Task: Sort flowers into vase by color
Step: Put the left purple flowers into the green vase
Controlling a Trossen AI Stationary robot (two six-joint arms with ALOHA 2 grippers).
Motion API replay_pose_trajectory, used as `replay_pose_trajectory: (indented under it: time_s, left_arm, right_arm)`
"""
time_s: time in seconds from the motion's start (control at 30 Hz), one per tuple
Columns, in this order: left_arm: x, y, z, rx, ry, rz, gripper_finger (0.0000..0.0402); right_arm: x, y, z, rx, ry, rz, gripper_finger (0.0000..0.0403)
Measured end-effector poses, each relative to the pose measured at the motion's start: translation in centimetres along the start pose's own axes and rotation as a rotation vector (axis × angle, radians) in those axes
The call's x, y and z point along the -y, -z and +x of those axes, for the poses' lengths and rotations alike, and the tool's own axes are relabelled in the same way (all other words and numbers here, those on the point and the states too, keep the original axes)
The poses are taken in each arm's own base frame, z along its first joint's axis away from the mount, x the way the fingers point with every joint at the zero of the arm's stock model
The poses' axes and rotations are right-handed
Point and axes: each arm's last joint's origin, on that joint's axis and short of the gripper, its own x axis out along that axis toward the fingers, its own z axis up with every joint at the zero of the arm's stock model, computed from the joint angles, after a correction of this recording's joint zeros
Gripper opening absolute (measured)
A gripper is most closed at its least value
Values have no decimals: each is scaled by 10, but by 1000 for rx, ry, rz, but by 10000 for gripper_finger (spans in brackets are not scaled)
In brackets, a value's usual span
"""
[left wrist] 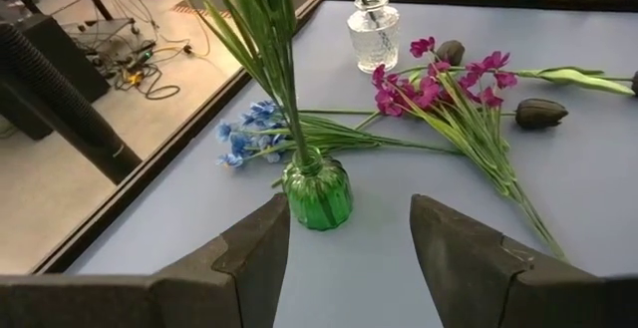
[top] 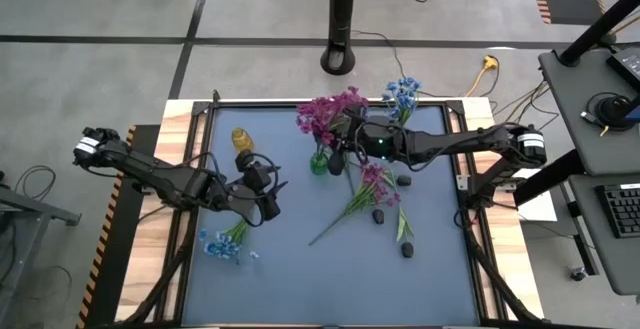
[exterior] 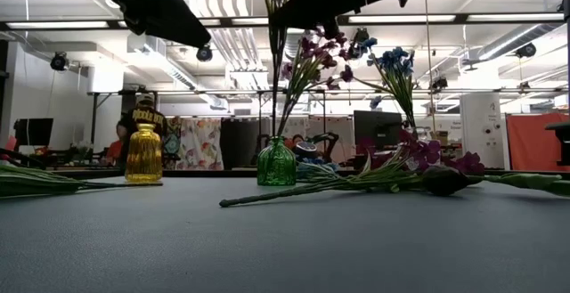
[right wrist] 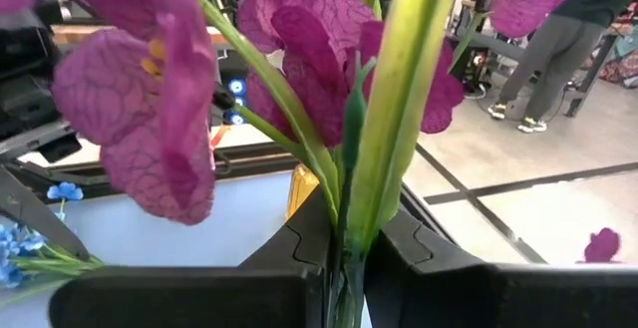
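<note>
A magenta-pink sprig stands upright with its lower end in the neck of the green vase, among other pink stems leaning there. My right gripper is shut on it above the vase. My left gripper hangs open to the vase's left, touching nothing. Pink sprigs and dark buds lie on the mat to the right. Light blue sprigs lie near-left and behind the green vase. Other blue sprigs stand up at the far right. My right gripper pinches the pink sprig's green stem between its two fingers, well above the vase. The fingers come level from the table's right and lie across the upright stem. The stem's lower end sits inside the green vase's neck, with the blooms above the fingers.
A yellow vase stands far-left of my left gripper. A clear glass vase holding a green stem stands beyond the green one. A black pole base stands past the far edge. A person walks in the room beyond.
</note>
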Motion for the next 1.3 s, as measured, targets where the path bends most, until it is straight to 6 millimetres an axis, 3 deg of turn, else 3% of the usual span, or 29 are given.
replay_pose_trajectory:
  time_s: [0.47,1.13,1.3]
  left_arm:
    - [0,0,0,0,0,1,191]
    - [0,0,0,-1,-1,2,191]
    - [0,0,0,-2,-1,2,191]
  right_arm:
    - [2,9,7,-29,10,-15,29]
    - [-1,37,26,-112,9,-45,29]
    - [-1,38,25,-133,8,-47,55]
